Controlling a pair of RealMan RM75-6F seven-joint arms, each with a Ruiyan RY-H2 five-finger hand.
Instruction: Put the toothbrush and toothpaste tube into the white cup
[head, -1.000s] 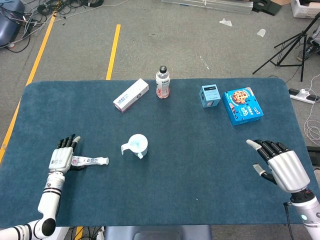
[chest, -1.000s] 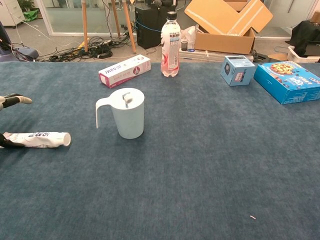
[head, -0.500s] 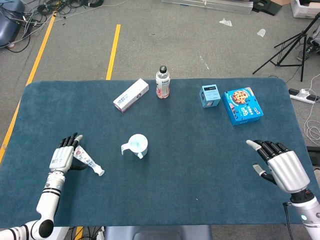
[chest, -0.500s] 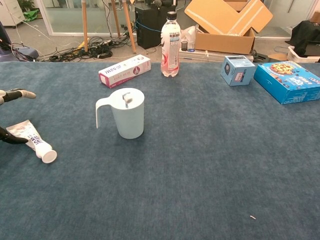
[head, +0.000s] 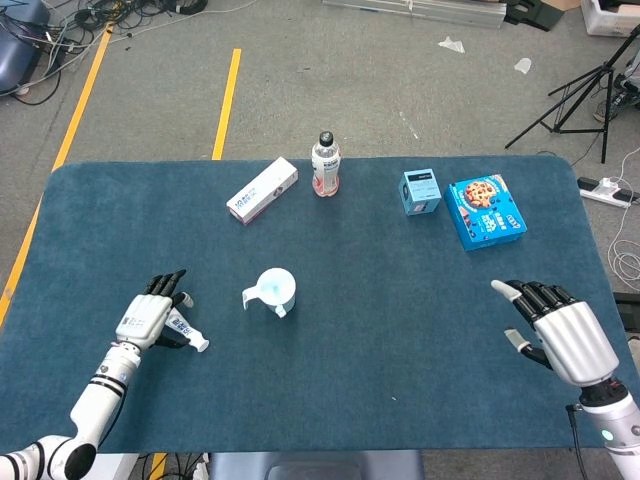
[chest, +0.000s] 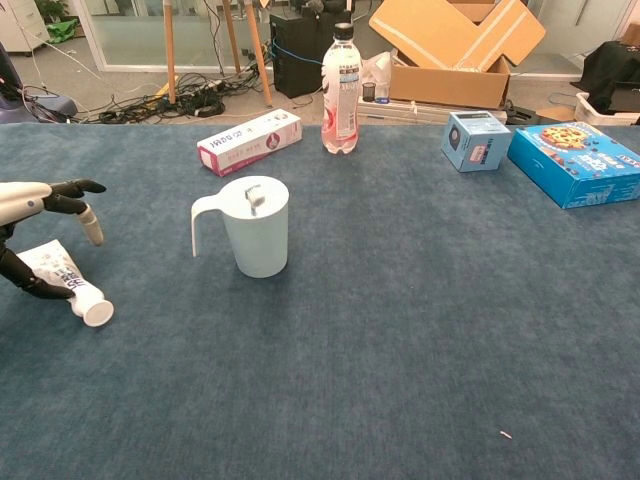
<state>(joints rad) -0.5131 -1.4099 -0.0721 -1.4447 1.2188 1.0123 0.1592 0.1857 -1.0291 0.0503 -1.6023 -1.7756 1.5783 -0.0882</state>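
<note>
White plastic handled cup (head: 275, 289) on blue worktop (head: 400, 330), white toothpaste tube (chest: 68, 285) lying left of cup – left hand (head: 152, 314) over it, fingers (chest: 62, 199) spread above tube, grip unclear, right hand (head: 560, 327) far right of cup – fingers apart, empty.

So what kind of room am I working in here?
Probably a lab or workshop test area, not a home: yellow floor tape, loose cables on bare grey flooring, a tripod stand, and an open cardboard box behind the blue-covered table.
</note>
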